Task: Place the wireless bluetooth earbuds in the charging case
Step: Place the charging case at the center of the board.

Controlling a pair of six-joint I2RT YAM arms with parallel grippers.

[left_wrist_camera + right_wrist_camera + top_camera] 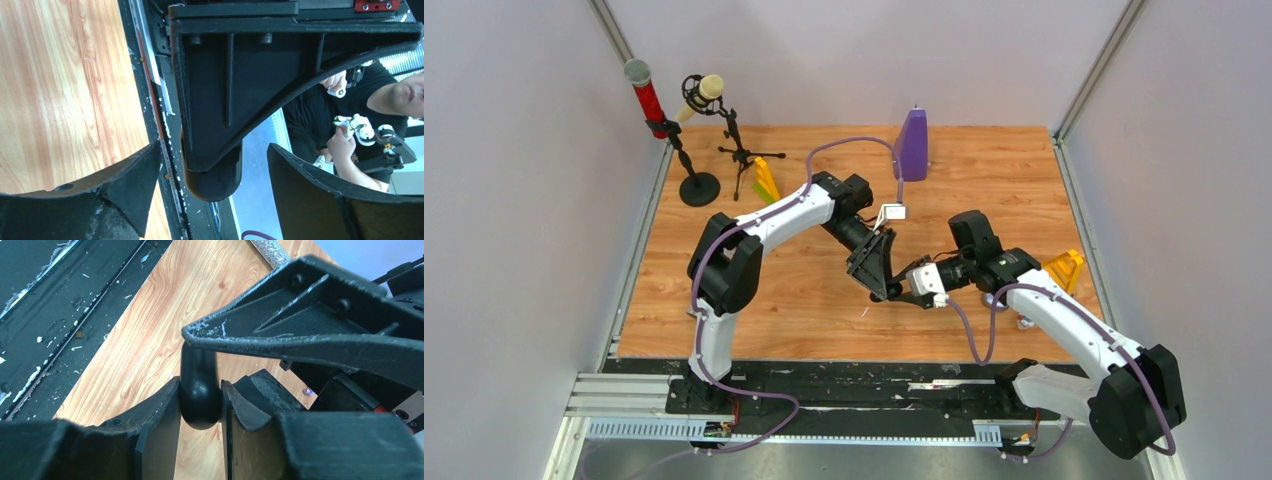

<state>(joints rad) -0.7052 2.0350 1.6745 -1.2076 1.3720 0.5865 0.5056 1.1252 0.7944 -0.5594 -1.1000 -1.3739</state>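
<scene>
Two fingers (162,410) of the right gripper (200,407) pinched the black case (199,390) by its sides; it looked hard, light and slippery. The left gripper (212,157) stood wide open, empty.

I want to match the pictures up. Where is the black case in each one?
Top camera: too small to spot, hidden where the left gripper meets the right gripper.
Left wrist: black case low in the middle, between open fingers.
Right wrist: low middle, pinched by the right gripper.
Shared landmark: the wooden table.

Left arm (774,220), right arm (1064,310) converge wrist-to-wrist; left fingers (125,185) apart, right fingers (155,420) clamped.
</scene>
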